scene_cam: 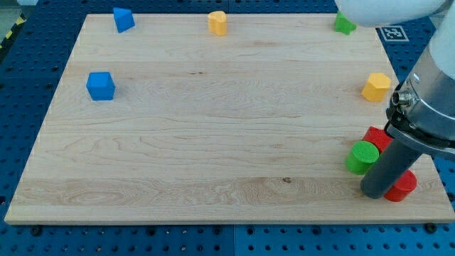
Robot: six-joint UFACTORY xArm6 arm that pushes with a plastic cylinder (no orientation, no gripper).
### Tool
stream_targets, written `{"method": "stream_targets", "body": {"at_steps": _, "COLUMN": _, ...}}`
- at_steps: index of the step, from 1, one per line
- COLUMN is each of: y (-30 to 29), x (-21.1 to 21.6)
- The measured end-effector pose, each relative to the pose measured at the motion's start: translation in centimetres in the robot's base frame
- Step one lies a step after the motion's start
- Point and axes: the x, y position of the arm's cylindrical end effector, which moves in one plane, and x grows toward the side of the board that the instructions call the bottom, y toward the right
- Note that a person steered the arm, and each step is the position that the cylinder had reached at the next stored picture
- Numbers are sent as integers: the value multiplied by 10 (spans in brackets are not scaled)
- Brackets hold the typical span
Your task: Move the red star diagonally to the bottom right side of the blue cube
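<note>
Red star-shaped block [377, 137] sits at wooden board's [213, 142] lower right, partly hidden by arm, touching green cylinder block [362, 157]. Rod's tip [375, 193] on board between green cylinder and red cylinder block [402, 187]; no jaws, grips nothing. Blue cube block [100, 86] far left, well apart.

no readable words, brands or numbers anywhere; the only sign is a black-and-white square marker [393, 33], partly hidden, lying on the blue pegboard [43, 28] beyond the wooden board's top right corner
</note>
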Motion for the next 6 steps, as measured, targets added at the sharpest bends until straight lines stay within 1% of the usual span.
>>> {"method": "stream_targets", "body": {"at_steps": 1, "y": -12, "x": -1}}
{"method": "stream_targets", "body": {"at_steps": 2, "y": -65, "x": -19}}
{"method": "stream_targets", "body": {"at_steps": 3, "y": -107, "x": -66}}
{"method": "stream_targets", "body": {"at_steps": 4, "y": -85, "x": -119}}
{"method": "stream_targets", "body": {"at_steps": 5, "y": -49, "x": -140}}
{"method": "stream_targets", "body": {"at_steps": 6, "y": -22, "x": -140}}
